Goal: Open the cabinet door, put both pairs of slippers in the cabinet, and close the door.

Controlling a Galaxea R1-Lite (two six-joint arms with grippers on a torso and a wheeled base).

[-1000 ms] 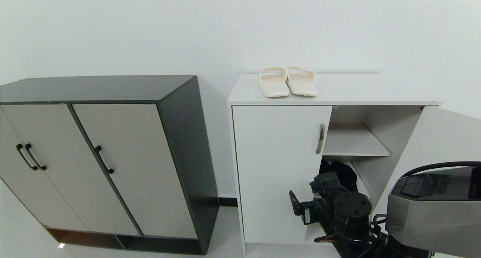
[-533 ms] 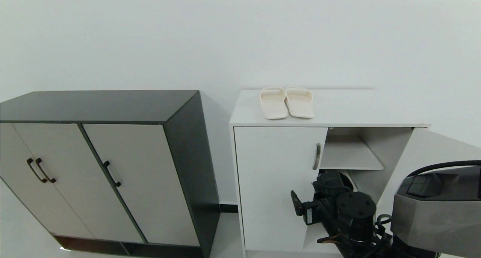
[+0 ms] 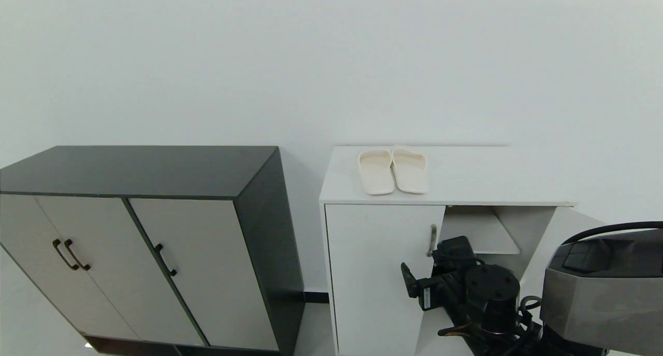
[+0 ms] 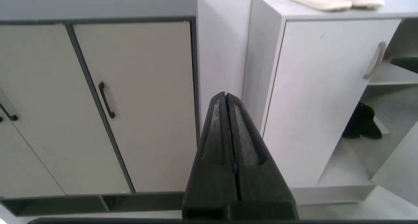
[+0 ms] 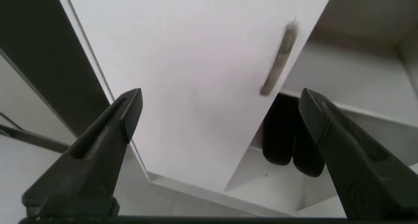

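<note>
Upward view shift; slippers (image 3: pixel 393 171) atop cabinet (image 3: pixel 380 273)

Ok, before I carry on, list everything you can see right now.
white cabinet: one, white, against the wall, its left door shut
open door: one, white, swung out on the cabinet's right side
cream slippers: one pair, cream, side by side on the white cabinet's top
black slippers: one pair, black, on the lower shelf inside the open side
dark cabinet: one, black body with grey doors, all shut, left of the white cabinet
left gripper: black, shut, empty, facing the two cabinets
right gripper: black, open, empty, in front of the shut door's handle
</note>
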